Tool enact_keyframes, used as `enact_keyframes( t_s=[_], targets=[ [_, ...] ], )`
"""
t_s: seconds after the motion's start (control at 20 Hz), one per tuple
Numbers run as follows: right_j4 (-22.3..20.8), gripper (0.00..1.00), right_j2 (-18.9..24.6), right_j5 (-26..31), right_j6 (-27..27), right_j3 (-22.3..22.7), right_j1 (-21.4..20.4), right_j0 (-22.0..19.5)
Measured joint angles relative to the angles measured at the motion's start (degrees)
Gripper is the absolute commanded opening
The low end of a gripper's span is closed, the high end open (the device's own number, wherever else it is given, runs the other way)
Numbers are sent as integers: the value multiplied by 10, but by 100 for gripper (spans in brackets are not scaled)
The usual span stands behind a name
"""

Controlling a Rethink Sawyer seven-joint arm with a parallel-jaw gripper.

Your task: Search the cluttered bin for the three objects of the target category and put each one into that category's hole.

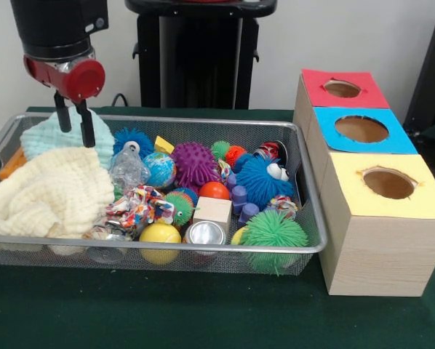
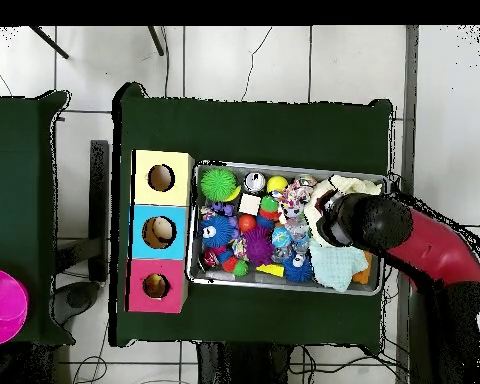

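A wire mesh bin (image 1: pixel 166 248) (image 2: pixel 284 167) holds many mixed toys. Among them are a green spiky ball (image 1: pixel 273 231) (image 2: pixel 218 183), a blue spiky ball with eyes (image 1: pixel 261 180), a purple spiky ball (image 1: pixel 194 163), a globe ball (image 1: pixel 160 169), a yellow ball (image 1: pixel 160 234), an orange ball (image 1: pixel 214 190), a wood block (image 1: pixel 213 211) and a metal can (image 1: pixel 205 233). My gripper (image 1: pixel 74 123) hangs open at the bin's left end, over a cream cloth (image 1: pixel 43 138), holding nothing. From overhead the arm (image 2: pixel 369 222) hides the gripper.
Three joined wooden boxes with round holes stand beside the bin: red top (image 1: pixel 318 78), blue top (image 1: pixel 399 142), yellow top (image 1: pixel 348 190). A cream cloth (image 1: pixel 50 193) fills the bin's front left. A colourful rope toy (image 1: pixel 137 203) lies mid-bin. A pink object (image 2: pixel 2 305) sits on a side table.
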Motion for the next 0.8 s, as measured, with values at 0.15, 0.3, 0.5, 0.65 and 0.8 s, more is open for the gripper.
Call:
enact_keyframes(
  t_s=[0.15, 0.3, 0.5, 0.65, 0.8],
  targets=[
    [0, 100, 0, 9, 0, -26, 12, 9],
    [1, 100, 0, 17, 0, -50, 23, 13],
    [2, 100, 0, 27, 0, -80, 37, 15],
    [2, 100, 0, 32, 0, -98, 44, 15],
    [2, 100, 0, 33, 0, -106, 47, 15]
  ],
)
